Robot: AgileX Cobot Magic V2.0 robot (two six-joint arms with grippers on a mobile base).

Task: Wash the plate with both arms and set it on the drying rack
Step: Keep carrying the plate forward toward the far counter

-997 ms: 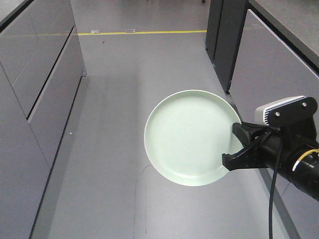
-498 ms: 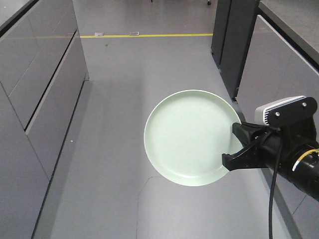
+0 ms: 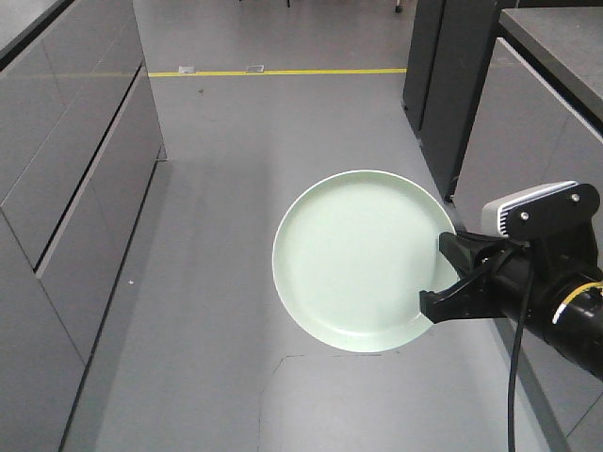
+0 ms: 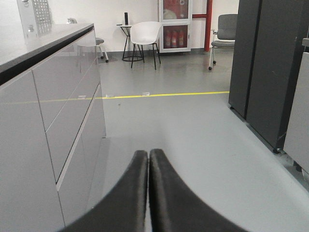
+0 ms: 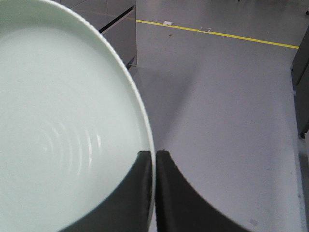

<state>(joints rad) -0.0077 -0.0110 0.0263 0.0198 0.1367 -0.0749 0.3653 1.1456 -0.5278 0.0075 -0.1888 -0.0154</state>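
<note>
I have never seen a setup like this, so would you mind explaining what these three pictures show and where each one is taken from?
This is a robot with two black arms, each ending in a two-fingered gripper. The wide picture looks forward from its body: the right gripper pinches the rim of a pale green plate above a grey floor between grey cabinets. The other two come from cameras on the wrists. The right one looks along its fingers, shut on the plate's edge. The left one shows the left gripper shut and empty, pointing toward a yellow floor line. No tabletop shows; the plate is simply held in the air.
</note>
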